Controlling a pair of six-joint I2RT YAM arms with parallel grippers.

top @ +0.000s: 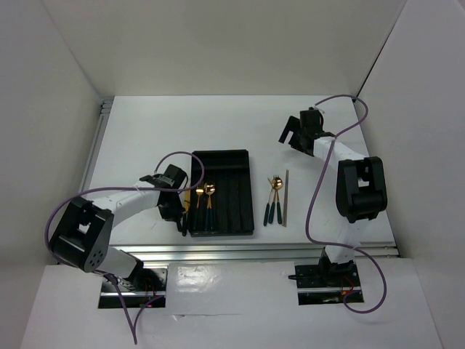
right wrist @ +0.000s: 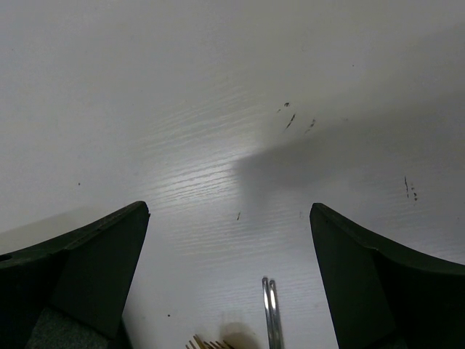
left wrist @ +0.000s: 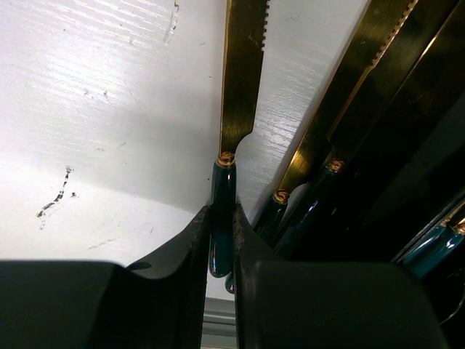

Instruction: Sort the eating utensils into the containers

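**Top view.** The black tray [top: 221, 153] lies mid-frame on the white table [top: 145, 131]. A fork and a spoon [top: 205, 196] lie in its left compartments, heads toward the top. The left gripper [top: 176, 212] sits at the tray's lower left edge. Right of the tray, apart from it, lies a cluster of utensils [top: 273, 198], with the stick [top: 286, 198] just beside them. The right gripper [top: 290, 133] hangs at upper right, jaws spread.

**Left wrist view.** The jaws pinch the teal handle of a knife [left wrist: 243, 73]. Its gold serrated blade runs up the frame over the table, just left of the tray. Another knife lies beside the tray at right.

**Right wrist view.** The fingers [right wrist: 87, 269] stand wide apart over the table. The stick's tip and gold tines [right wrist: 207, 343] show at the bottom edge.
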